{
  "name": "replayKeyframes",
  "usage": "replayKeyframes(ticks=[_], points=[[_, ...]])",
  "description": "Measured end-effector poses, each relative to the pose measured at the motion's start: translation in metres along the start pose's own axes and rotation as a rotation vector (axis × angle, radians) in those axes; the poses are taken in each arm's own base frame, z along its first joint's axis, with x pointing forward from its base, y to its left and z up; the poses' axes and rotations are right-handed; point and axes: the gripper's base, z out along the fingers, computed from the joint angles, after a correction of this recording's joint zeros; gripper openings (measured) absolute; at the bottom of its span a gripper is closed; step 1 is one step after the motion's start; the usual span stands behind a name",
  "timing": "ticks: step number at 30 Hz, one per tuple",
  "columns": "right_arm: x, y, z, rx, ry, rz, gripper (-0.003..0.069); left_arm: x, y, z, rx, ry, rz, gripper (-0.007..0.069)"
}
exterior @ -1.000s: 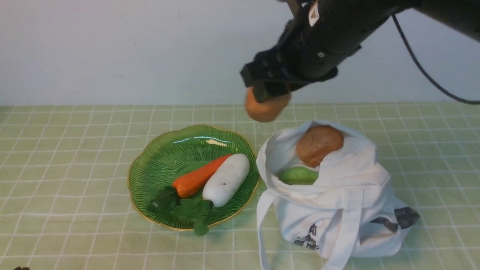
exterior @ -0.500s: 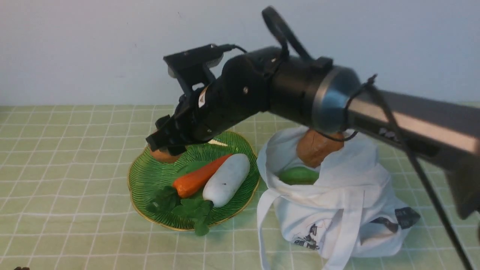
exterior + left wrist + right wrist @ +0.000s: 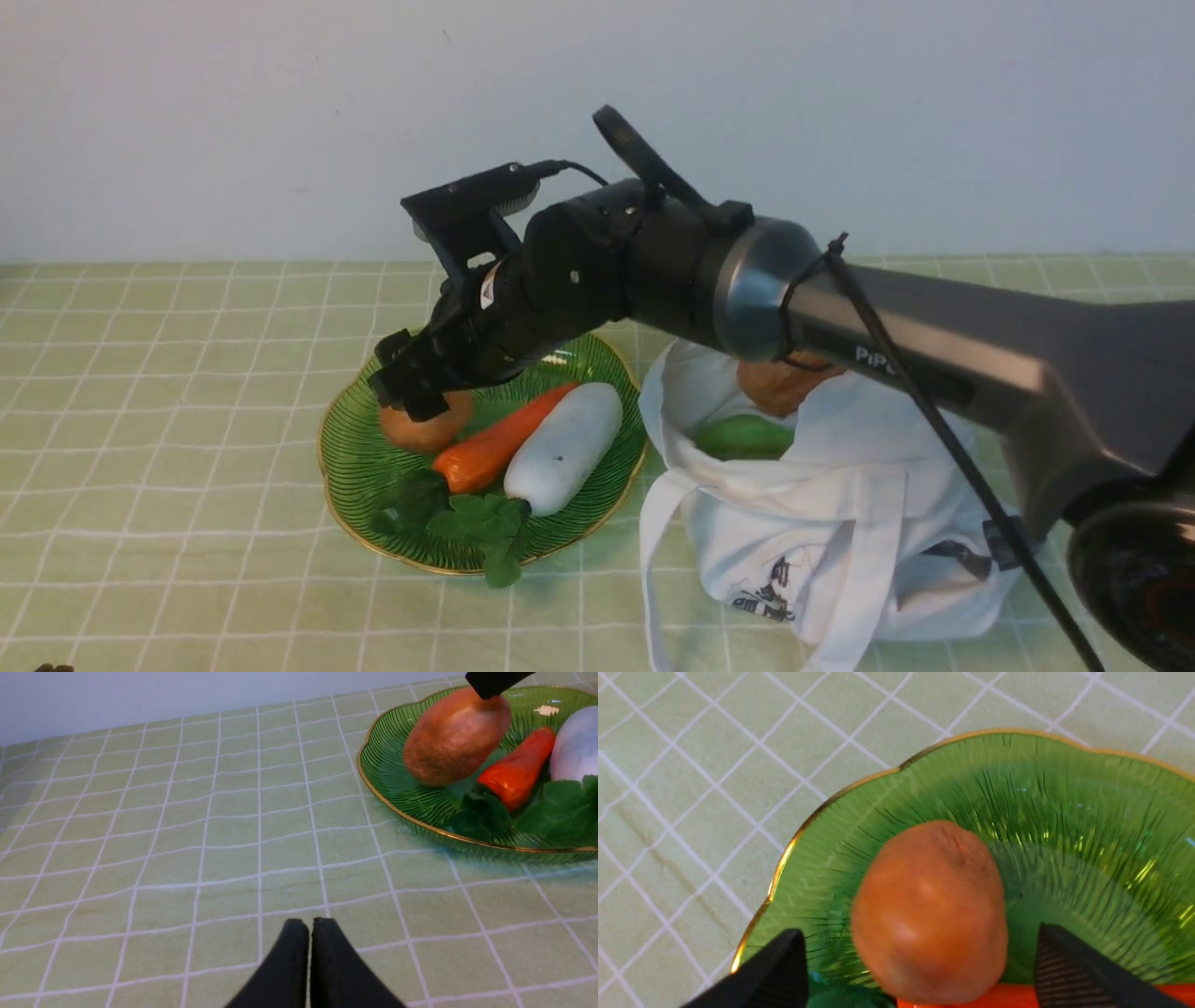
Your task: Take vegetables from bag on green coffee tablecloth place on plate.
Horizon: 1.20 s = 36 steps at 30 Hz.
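My right gripper (image 3: 411,390) hovers low over the left part of the green scalloped plate (image 3: 347,504), which lies on the green checked tablecloth (image 3: 168,392). It is open: in the right wrist view a brown potato (image 3: 929,910) sits on the plate (image 3: 1064,812) between the spread fingers (image 3: 1069,966) with a gap on each side. That potato (image 3: 425,426) rests next to a carrot (image 3: 495,446). A second potato (image 3: 780,390) pokes from the white bag (image 3: 840,532), partly behind my arm. My left gripper (image 3: 310,924) is shut, low over the cloth, empty.
A white radish (image 3: 565,448) and leafy greens (image 3: 476,523) share the plate with the carrot. A green vegetable (image 3: 742,437) lies in the bag's mouth. The bag's straps (image 3: 653,551) hang toward the front. A pale wall closes off the back.
My right arm carried the potato from above the bag leftward and down onto the plate. Its jaws then spread, and the potato now lies free between them.
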Motion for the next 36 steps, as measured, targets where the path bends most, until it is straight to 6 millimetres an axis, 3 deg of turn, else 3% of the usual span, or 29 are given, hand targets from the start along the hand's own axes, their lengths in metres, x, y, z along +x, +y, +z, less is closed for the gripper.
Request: replayKeyframes(ticks=[2, 6, 8, 11, 12, 13, 15, 17, 18, 19, 20, 23, 24, 25, 28, 31, 34, 36], points=[[-0.008, -0.001, -0.009, 0.024, 0.025, -0.021, 0.0656, 0.000, 0.000, 0.000, 0.000, 0.000, 0.000, -0.0005], [-0.023, -0.002, -0.033, 0.082, 0.097, -0.063, 0.0631, 0.000, 0.000, 0.000, 0.000, 0.000, 0.000, -0.0005], [-0.032, -0.004, -0.048, 0.133, 0.125, -0.068, 0.0570, 0.000, 0.000, 0.000, 0.000, 0.000, 0.000, -0.0005], [-0.056, -0.007, -0.083, 0.233, 0.092, -0.090, 0.0380, 0.000, 0.000, 0.000, 0.000, 0.000, 0.000, -0.0005], [-0.060, -0.007, -0.089, 0.238, 0.073, -0.089, 0.0364, 0.000, 0.000, 0.000, 0.000, 0.000, 0.000, -0.0005], [-0.073, -0.007, -0.115, 0.275, 0.006, -0.090, 0.0227, 0.000, 0.000, 0.000, 0.000, 0.000, 0.000, -0.0005], [-0.088, -0.005, -0.155, 0.304, -0.090, -0.071, 0.0070, 0.000, 0.000, 0.000, 0.000, 0.000, 0.000, -0.0005], [-0.097, 0.000, -0.203, 0.307, -0.189, -0.048, 0.0016, 0.000, 0.000, 0.000, 0.000, 0.000, 0.000, -0.0005], [-0.098, 0.000, -0.208, 0.307, -0.198, -0.044, 0.0010, 0.000, 0.000, 0.000, 0.000, 0.000, 0.000, -0.0005], [-0.101, 0.005, -0.256, 0.302, -0.285, -0.028, -0.0006, 0.000, 0.000, 0.000, 0.000, 0.000, 0.000, -0.0005], [-0.101, 0.007, -0.283, 0.299, -0.335, -0.023, -0.0009, 0.000, 0.000, 0.000, 0.000, 0.000, 0.000, -0.0005], [-0.094, 0.013, -0.356, 0.289, -0.465, -0.007, -0.0014, 0.000, 0.000, 0.000, 0.000, 0.000, 0.000, -0.0005], [-0.093, 0.013, -0.361, 0.288, -0.474, -0.006, -0.0014, 0.000, 0.000, 0.000, 0.000, 0.000, 0.000, -0.0005], [-0.085, 0.015, -0.395, 0.289, -0.531, -0.002, -0.0014, 0.000, 0.000, 0.000, 0.000, 0.000, 0.000, -0.0005], [-0.065, 0.017, -0.443, 0.289, -0.594, 0.005, -0.0014, 0.000, 0.000, 0.000, 0.000, 0.000, 0.000, -0.0005], [-0.046, 0.018, -0.473, 0.282, -0.626, 0.019, -0.0015, 0.000, 0.000, 0.000, 0.000, 0.000, 0.000, -0.0005], [-0.007, 0.016, -0.503, 0.281, -0.624, 0.045, -0.0015, 0.000, 0.000, 0.000, 0.000, 0.000, 0.000, -0.0005], [0.017, 0.013, -0.512, 0.290, -0.616, 0.057, -0.0015, 0.000, 0.000, 0.000, 0.000, 0.000, 0.000, -0.0005]])
